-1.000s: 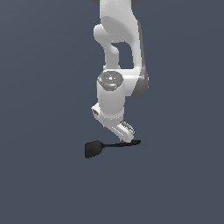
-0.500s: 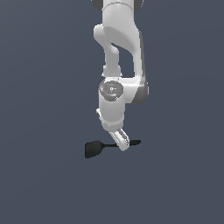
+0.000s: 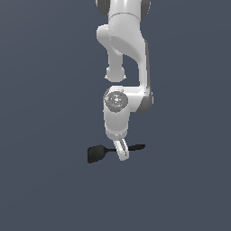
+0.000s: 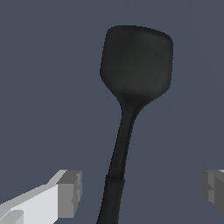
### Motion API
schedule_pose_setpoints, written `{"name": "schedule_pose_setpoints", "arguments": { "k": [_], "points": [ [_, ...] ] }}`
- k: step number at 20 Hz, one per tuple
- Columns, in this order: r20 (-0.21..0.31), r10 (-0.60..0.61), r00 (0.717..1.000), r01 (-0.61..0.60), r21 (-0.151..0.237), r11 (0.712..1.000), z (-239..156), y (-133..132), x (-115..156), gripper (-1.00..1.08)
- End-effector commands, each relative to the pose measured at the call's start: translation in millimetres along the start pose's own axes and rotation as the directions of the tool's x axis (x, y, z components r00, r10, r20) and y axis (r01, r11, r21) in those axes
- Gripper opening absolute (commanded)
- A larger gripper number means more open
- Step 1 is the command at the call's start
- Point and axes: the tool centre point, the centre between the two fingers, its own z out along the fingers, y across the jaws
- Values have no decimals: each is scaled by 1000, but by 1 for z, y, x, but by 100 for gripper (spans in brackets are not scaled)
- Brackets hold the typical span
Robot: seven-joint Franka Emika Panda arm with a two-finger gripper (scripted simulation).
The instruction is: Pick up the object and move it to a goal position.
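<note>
Lying flat on the plain grey floor, the spatula is black, with a rounded square blade and a thin tapering handle. Gripper hangs over the handle, fingers spread wide to either side, neither touching it.

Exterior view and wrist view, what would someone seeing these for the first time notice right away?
First, the black spatula: in the wrist view it fills the frame, handle running between the two grey fingertips, which stand apart on either side without touching it. In the exterior view, the white Panda arm reaches straight down, its gripper at the spatula's handle, blade toward the exterior view's left.
</note>
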Motion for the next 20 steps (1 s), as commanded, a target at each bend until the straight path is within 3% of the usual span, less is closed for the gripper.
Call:
{"name": "schedule_pose_setpoints", "arguments": {
  "k": [1,14,20],
  "points": [
    [-2,43,999,-43,-2,999,4,-1,0,100],
    [-5,107,994,-107,-5,994,13,-1,0,100],
    [-5,110,994,-110,-5,994,37,-1,0,100]
  ]
}}
